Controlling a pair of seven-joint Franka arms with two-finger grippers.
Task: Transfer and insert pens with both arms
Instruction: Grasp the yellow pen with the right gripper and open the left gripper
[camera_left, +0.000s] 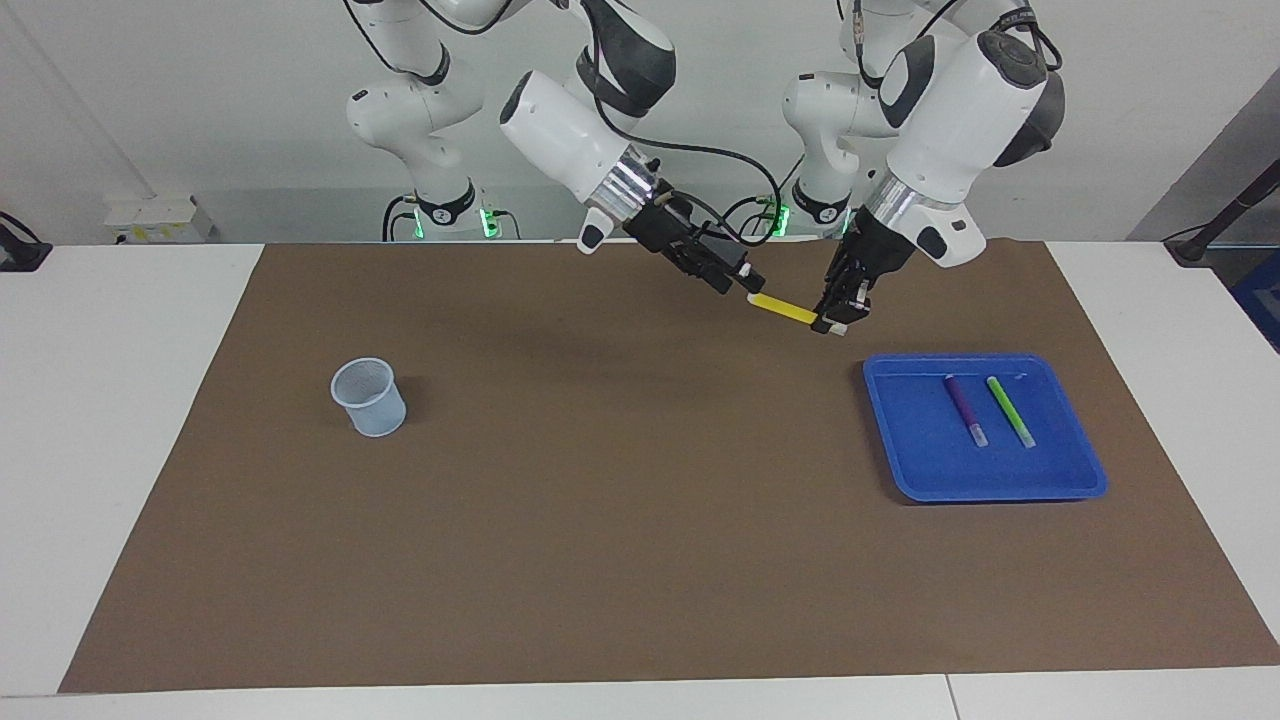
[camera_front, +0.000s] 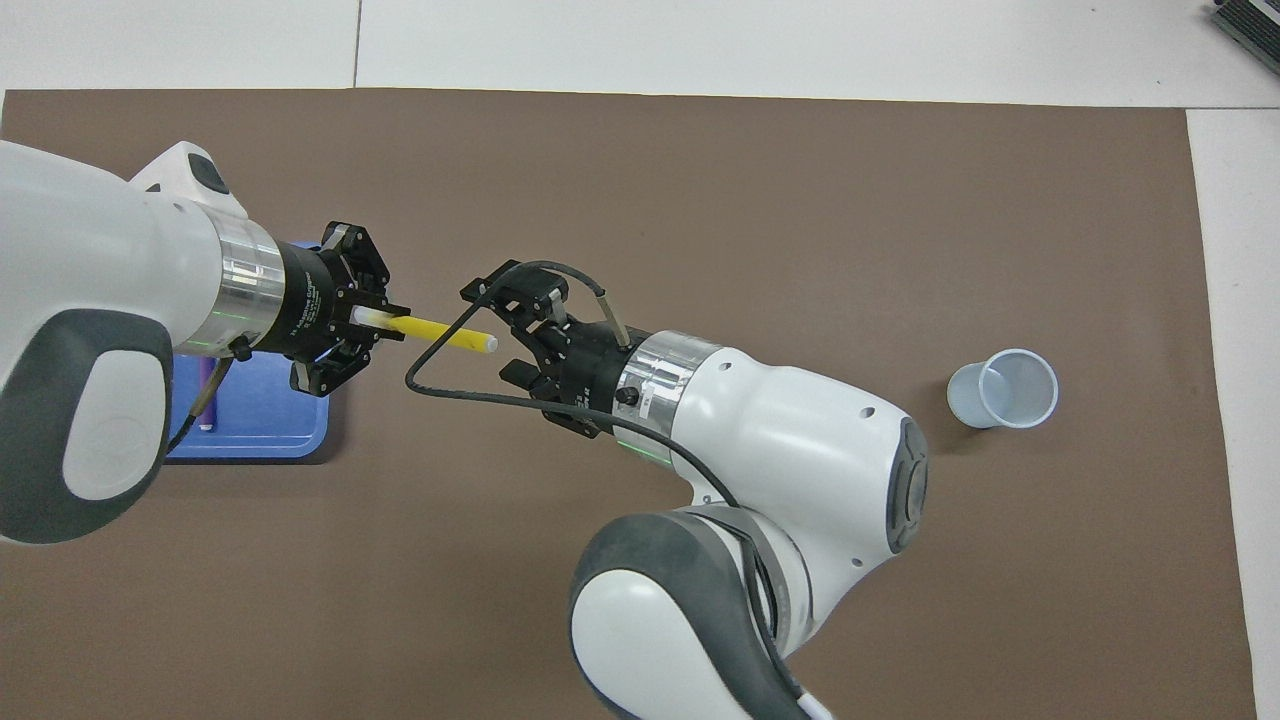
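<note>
My left gripper (camera_left: 838, 318) (camera_front: 358, 326) hangs over the mat beside the blue tray, shut on the pale cap end of the yellow pen (camera_left: 785, 308) (camera_front: 440, 331). The pen sticks out level toward the right arm's end of the table. My right gripper (camera_left: 750, 286) (camera_front: 497, 335) is open, and its fingers stand on either side of the pen's free tip. The purple pen (camera_left: 965, 408) (camera_front: 208, 408) and the green pen (camera_left: 1010, 410) lie side by side in the tray. The left arm hides the green pen from overhead.
The blue tray (camera_left: 985, 493) (camera_front: 270, 430) sits toward the left arm's end of the brown mat. A pale plastic cup (camera_left: 370, 398) (camera_front: 1003, 388) stands upright toward the right arm's end. The white lower parts of my two arms, with green lights, stand at the robots' end.
</note>
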